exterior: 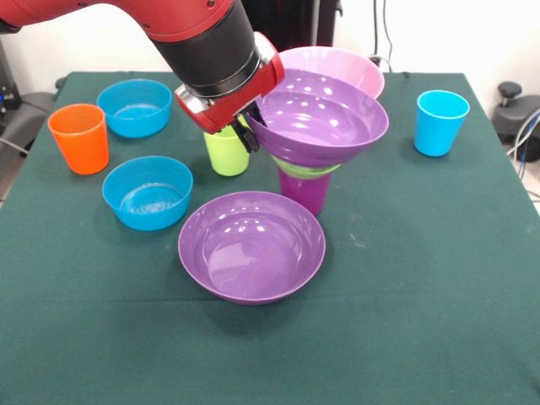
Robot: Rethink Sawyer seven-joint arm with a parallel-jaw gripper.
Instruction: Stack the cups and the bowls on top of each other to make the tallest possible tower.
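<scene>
A purple cup stands at the table's middle with a small ribbed green bowl on it. A wide purple bowl sits tilted on top of that green bowl. My gripper is at this bowl's left rim and shut on it. Right behind the gripper stands the lime green cup. A second wide purple bowl lies in front of the tower. The pink bowl is behind it. Two blue bowls and the orange cup are at the left, the light blue cup at the right.
The dark green tablecloth covers the table. The red and black arm reaches in from the upper left, over the far blue bowl and the lime green cup.
</scene>
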